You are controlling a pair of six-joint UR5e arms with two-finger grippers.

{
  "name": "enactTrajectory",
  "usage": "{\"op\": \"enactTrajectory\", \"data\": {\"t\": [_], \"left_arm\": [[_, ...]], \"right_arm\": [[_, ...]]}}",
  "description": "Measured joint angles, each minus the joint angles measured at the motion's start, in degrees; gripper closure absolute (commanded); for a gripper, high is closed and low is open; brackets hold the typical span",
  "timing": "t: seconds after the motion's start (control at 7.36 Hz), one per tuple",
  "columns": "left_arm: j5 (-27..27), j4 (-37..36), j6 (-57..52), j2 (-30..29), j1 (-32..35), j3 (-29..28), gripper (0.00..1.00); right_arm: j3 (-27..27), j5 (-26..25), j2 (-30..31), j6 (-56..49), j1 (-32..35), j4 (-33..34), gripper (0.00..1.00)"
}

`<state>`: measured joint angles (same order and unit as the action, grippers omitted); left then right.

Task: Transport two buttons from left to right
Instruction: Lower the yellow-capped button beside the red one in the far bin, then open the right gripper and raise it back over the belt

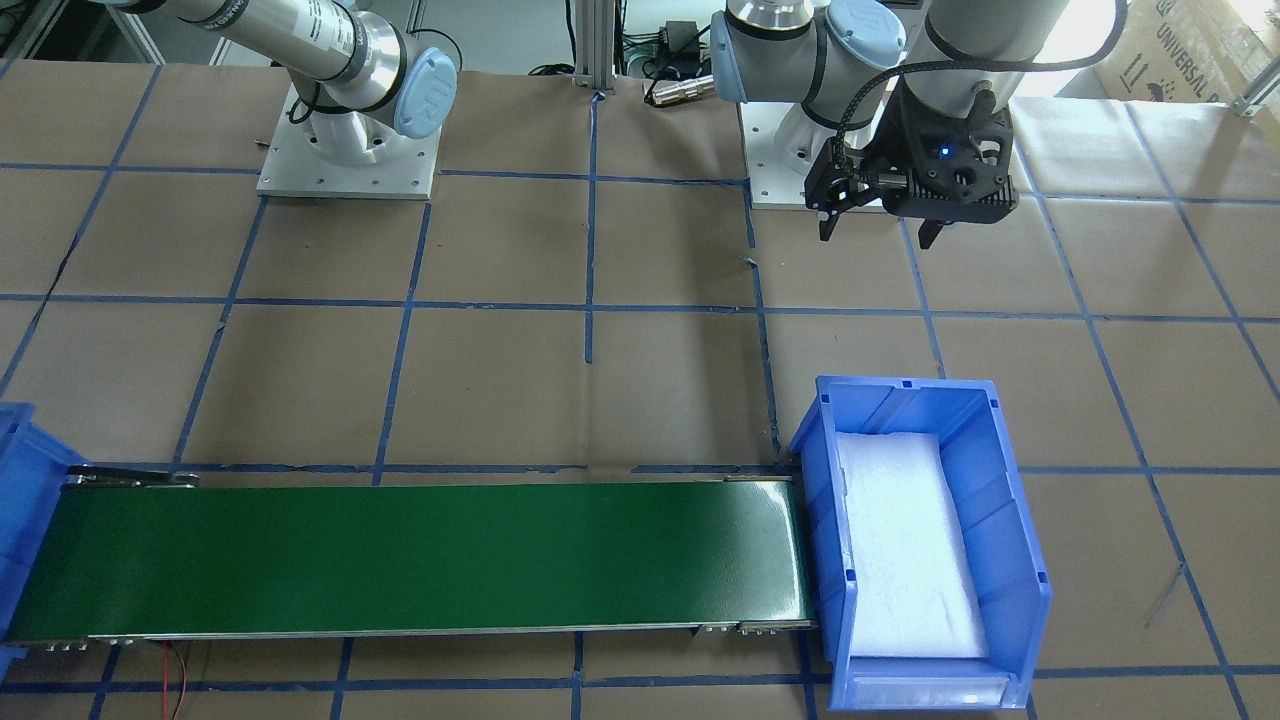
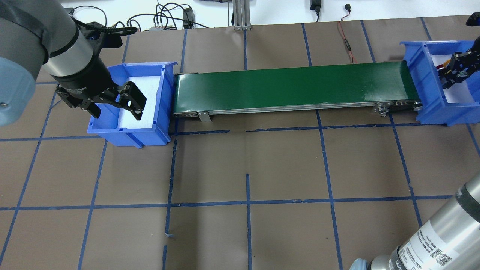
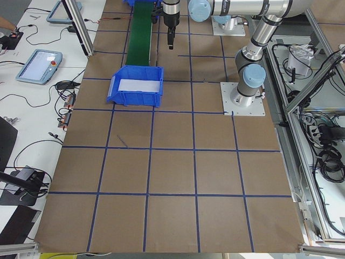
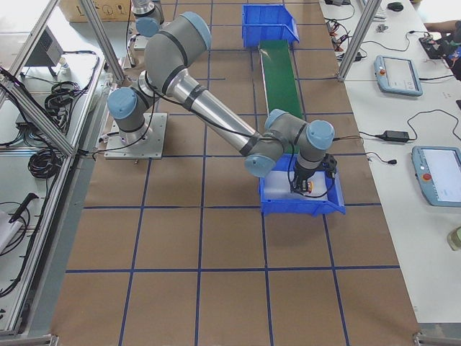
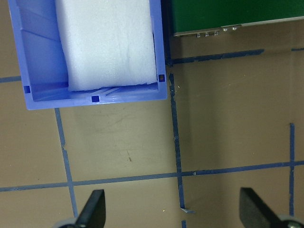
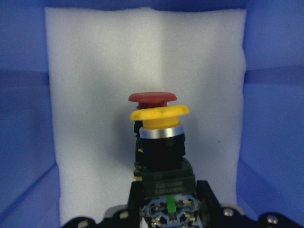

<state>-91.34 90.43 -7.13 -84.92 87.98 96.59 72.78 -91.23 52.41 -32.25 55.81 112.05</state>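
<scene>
One yellow-capped button [image 6: 160, 142] fills the right jaws.

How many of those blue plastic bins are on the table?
2. One blue bin sits at the green conveyor belt's end on the robot's left; the second blue bin is at the opposite end, where the right gripper holds a yellow button.
</scene>
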Motion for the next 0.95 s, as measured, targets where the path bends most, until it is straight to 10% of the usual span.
{"op": "enactTrajectory", "data": {"t": [0.54, 0.95], "left_arm": [[-0.1, 0.0, 0.0, 0.0, 0.0, 0.0, 0.00], [-0.1, 0.0, -0.1, 0.0, 0.0, 0.0, 0.00]], "right_arm": [[-0.1, 0.0, 0.1, 0.1, 0.1, -0.1, 0.34], [-2.6, 0.0, 1.2, -0.1, 1.5, -1.1, 0.00]]}}
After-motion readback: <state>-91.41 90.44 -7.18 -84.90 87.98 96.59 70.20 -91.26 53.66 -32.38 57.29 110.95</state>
